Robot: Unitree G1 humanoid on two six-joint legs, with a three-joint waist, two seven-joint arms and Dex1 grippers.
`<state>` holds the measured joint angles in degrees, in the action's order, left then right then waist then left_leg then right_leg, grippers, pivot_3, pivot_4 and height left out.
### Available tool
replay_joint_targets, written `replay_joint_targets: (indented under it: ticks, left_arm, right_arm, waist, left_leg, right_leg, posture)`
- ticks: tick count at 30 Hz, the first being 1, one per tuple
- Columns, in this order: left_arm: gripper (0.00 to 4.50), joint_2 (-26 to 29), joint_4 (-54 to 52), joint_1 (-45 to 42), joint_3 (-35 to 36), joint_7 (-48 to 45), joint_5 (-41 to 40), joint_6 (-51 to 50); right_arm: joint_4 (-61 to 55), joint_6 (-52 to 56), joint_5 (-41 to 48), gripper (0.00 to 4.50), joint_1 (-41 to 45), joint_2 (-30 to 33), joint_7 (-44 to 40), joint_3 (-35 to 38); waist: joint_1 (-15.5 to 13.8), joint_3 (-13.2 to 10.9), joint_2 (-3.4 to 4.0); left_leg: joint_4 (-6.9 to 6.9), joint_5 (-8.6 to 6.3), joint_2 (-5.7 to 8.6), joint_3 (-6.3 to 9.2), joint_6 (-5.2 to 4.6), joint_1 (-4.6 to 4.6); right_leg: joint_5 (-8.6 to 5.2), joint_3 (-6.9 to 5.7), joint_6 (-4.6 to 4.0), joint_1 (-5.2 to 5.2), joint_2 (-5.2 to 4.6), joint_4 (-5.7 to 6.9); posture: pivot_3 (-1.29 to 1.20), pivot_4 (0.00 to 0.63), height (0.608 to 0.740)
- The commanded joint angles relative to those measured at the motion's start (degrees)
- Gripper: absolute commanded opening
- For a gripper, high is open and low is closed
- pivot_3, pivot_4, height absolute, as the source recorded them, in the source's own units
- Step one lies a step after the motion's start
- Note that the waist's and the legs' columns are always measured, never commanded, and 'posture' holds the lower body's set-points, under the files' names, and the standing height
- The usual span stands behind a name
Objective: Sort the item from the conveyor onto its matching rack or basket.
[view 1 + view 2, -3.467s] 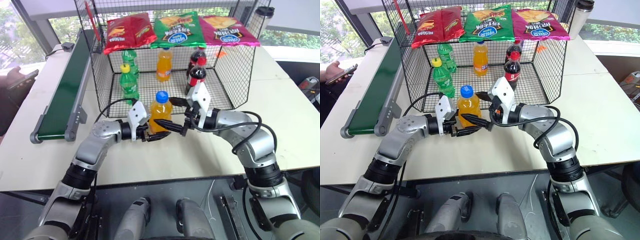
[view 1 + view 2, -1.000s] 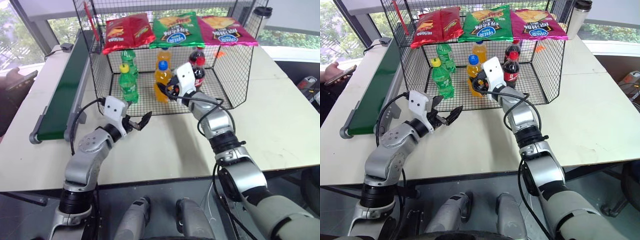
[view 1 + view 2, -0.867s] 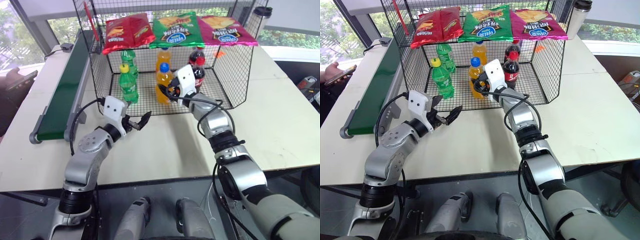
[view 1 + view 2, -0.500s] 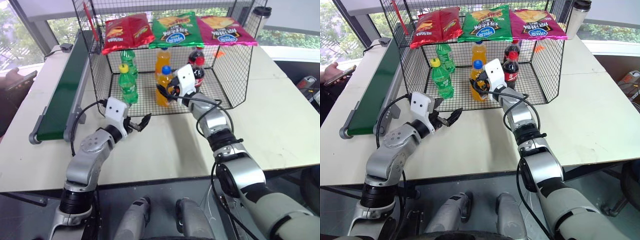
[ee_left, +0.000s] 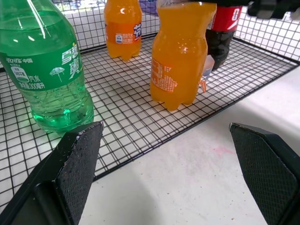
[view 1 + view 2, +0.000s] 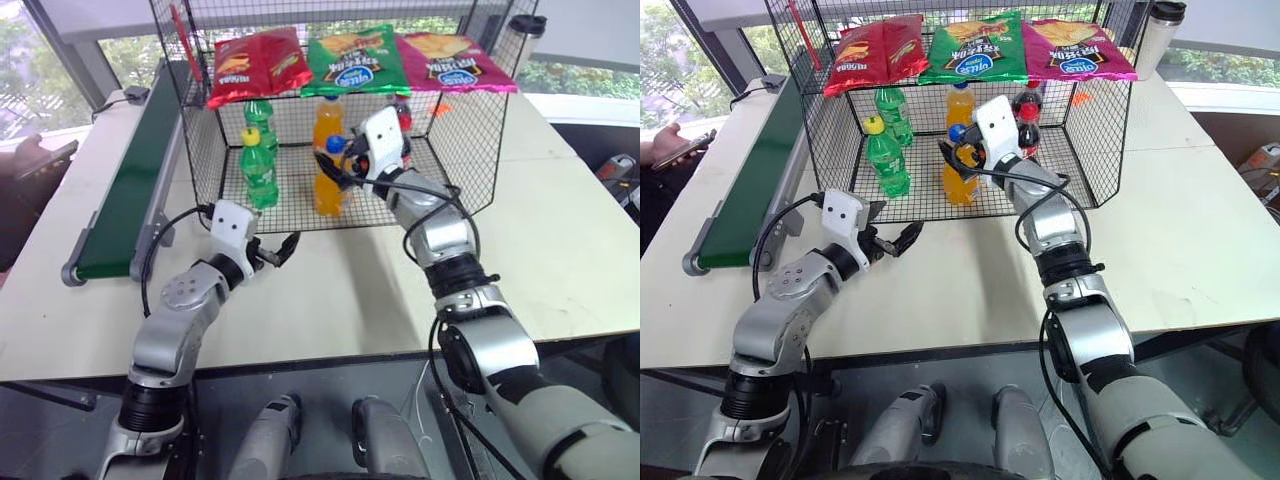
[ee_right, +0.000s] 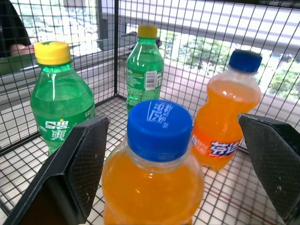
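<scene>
The item, a small orange soda bottle [image 6: 330, 183] with a blue cap, stands upright on the floor of the black wire basket [image 6: 470, 150], near its open front. My right gripper [image 6: 345, 160] reaches into the basket at cap height and is open. In the right wrist view its fingers [image 7: 77, 164] stand apart on either side of the cap [image 7: 159, 124] without touching it. My left gripper [image 6: 283, 248] hovers open and holding nothing over the table just in front of the basket. The dark-green conveyor [image 6: 125, 180] runs along the left.
Two green soda bottles [image 6: 258, 165], a second orange bottle [image 7: 227, 112] and cola bottles [image 6: 1028, 128] share the basket floor. Three chip bags [image 6: 355, 58] lie on the basket's top. A tumbler [image 6: 1155, 35] stands at the back right. A person's hand [image 6: 670, 145] holds a phone at the far left.
My right gripper was at the bottle; it has risen a little, leaving the bottle standing in the basket. The left arm has moved aside to the left.
</scene>
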<state>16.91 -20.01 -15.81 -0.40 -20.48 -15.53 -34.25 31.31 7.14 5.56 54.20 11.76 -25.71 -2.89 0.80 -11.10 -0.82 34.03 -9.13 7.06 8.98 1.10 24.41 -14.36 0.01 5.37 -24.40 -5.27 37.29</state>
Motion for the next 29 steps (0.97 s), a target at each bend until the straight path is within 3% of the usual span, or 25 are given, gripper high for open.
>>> replay_joint_targets:
  ticks: [1,7,15,29]
  left_arm:
    - [4.5,0.94,-1.19,0.67,0.05,-1.62,-0.07,2.62]
    - [4.5,3.47,-1.36,1.72,1.22,-3.89,-0.41,3.12]
    - [4.5,6.35,-4.58,7.7,1.24,-8.21,-2.09,3.62]
    - [4.5,6.77,-4.38,8.32,0.97,-9.7,-3.64,3.39]
  right_arm:
    - [-8.21,2.18,-0.19,4.47,-3.15,2.59,-1.79,0.11]
    - [-26.28,13.18,4.04,4.47,-13.14,6.63,-8.41,-0.98]
    - [-41.81,27.44,10.45,4.47,-23.81,8.12,-9.7,-0.32]
    - [-50.83,34.67,15.72,4.47,-31.9,13.0,-12.76,-0.88]
  waist:
    - [0.0,0.0,0.0]
    - [0.04,0.01,0.01]
    - [-0.07,0.02,0.01]
    - [-0.08,0.02,0.01]
  left_leg:
    - [0.0,0.0,0.0,-0.01,0.0,0.0]
    - [-0.01,0.0,-0.03,0.0,0.0,0.0]
    - [0.0,-0.01,-0.04,0.0,-0.01,0.0]
    - [0.0,-0.02,-0.04,-0.01,0.0,0.01]
  right_leg:
    - [0.0,0.0,0.0,0.0,0.0,-0.01]
    - [0.0,0.0,0.0,-0.01,-0.01,0.0]
    - [-0.02,0.01,-0.05,0.01,-0.15,-0.01]
    - [-0.12,-0.02,-0.19,0.05,-0.21,-0.11]
  posture:
    - [0.0,0.15,0.739]
    - [0.0,0.15,0.739]
    - [0.0,0.15,0.739]
    - [0.0,0.15,0.739]
